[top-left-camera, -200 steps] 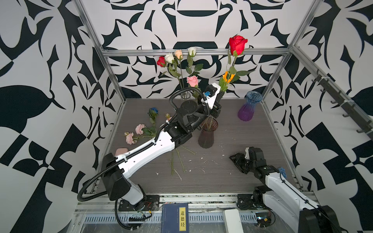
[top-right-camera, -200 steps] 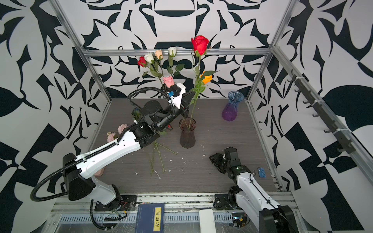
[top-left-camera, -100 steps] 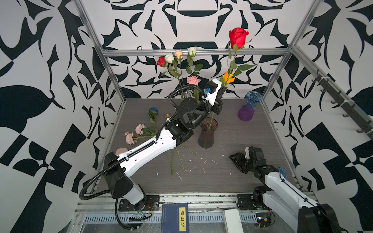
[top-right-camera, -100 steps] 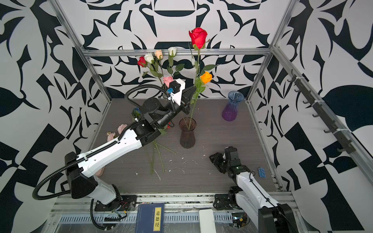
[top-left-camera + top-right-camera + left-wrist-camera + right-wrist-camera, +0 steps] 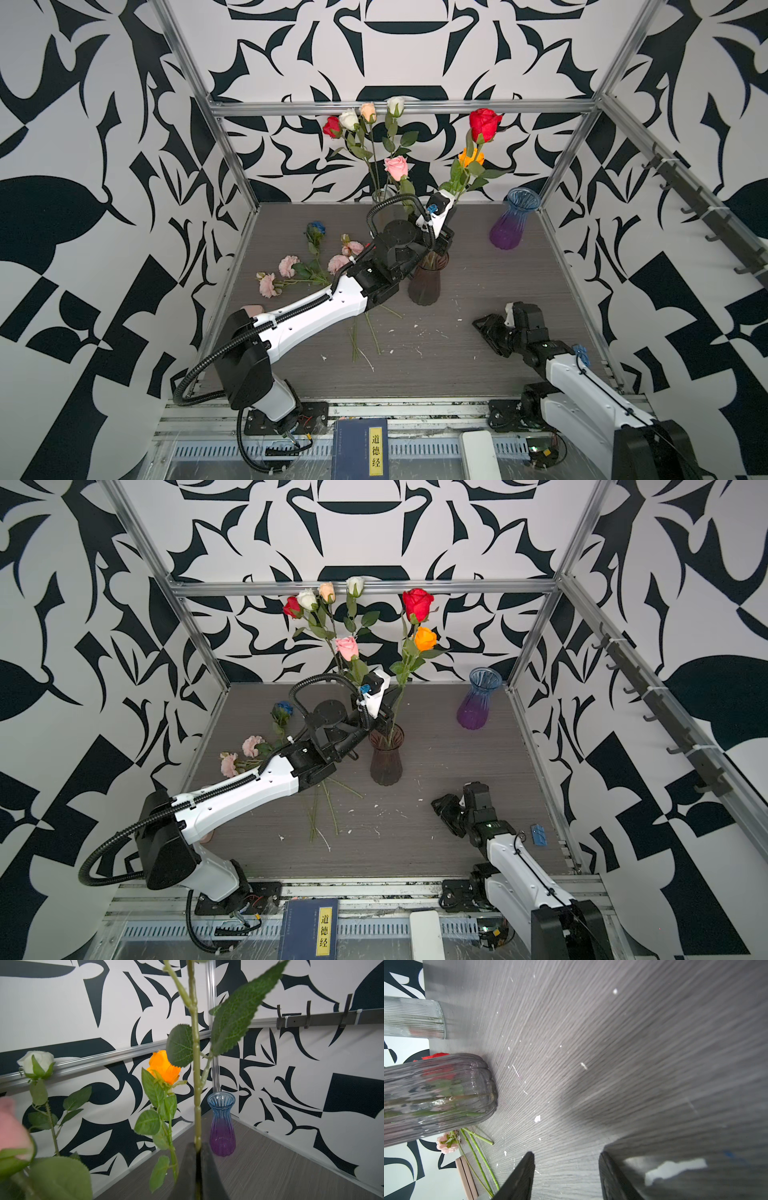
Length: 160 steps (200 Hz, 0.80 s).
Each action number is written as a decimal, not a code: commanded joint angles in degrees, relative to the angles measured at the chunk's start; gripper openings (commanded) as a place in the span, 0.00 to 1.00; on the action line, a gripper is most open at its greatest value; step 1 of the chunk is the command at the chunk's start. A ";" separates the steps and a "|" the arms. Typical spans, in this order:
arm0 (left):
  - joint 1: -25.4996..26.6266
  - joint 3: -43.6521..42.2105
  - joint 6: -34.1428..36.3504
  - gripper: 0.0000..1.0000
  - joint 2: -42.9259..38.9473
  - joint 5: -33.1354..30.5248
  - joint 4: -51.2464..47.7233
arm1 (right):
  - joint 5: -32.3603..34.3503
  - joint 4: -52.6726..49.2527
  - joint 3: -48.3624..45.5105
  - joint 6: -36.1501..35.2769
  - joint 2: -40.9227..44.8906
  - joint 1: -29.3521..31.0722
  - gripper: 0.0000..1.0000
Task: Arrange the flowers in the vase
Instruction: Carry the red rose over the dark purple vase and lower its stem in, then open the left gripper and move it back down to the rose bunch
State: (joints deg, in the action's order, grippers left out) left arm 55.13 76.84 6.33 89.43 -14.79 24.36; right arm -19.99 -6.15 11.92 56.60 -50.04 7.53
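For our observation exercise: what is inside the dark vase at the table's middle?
Inside the dark vase stand stems of the orange rose and the red rose, the latter pinched by the left gripper. Tinted glass blurs their lower ends.

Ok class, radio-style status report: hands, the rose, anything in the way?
Left hand shut on red rose stem, stem down into brown vase. Right hand open, empty. Orange rose crowds alongside.

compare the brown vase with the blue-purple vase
The brown vase is one smoky tint; the blue-purple vase fades blue to purple. The brown vase holds stems; the blue-purple vase is empty. The brown vase stands mid-table, the blue-purple vase near the back wall. Both are upright ribbed glass.
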 commanded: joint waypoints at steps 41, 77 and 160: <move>0.15 -0.51 -1.22 0.39 -2.33 -1.65 0.90 | -0.58 0.88 0.42 -0.62 0.28 -0.32 0.53; 0.15 0.46 -1.91 0.56 -2.11 -1.61 -1.04 | -0.58 0.79 0.40 -0.61 0.38 -0.41 0.53; 0.14 -1.23 -2.09 0.58 -4.10 -2.92 -0.96 | -0.58 0.62 0.41 -0.72 0.56 -0.50 0.53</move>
State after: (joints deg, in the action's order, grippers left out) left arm 55.16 76.47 4.71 88.27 -16.75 22.87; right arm -20.38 -6.15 11.92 56.60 -50.04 7.20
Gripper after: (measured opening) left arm 0.574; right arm 0.534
